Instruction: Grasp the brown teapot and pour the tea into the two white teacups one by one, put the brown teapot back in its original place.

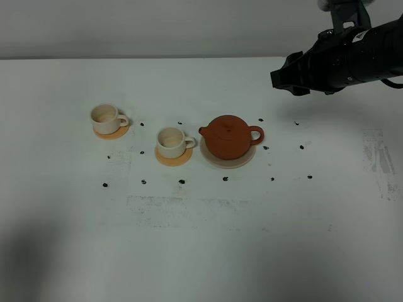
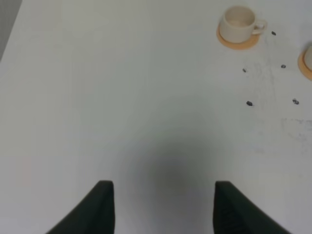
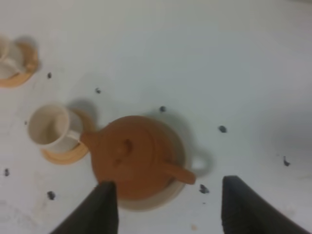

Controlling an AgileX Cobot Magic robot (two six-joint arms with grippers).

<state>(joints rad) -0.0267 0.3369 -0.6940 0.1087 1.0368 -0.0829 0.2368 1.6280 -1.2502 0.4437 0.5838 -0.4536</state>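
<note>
The brown teapot stands upright on the pale beige disc that is its original place, with the spout towards the cups and the handle to the right. Two white teacups stand left of it, each on an orange coaster. My right gripper hovers high behind and right of the teapot. In the right wrist view it is open over the teapot and holds nothing. My left gripper is open over bare table, with one teacup far ahead.
Small dark specks are scattered on the white table around the cups and the teapot. An orange coaster lies under each cup. The black right arm reaches in from the upper right.
</note>
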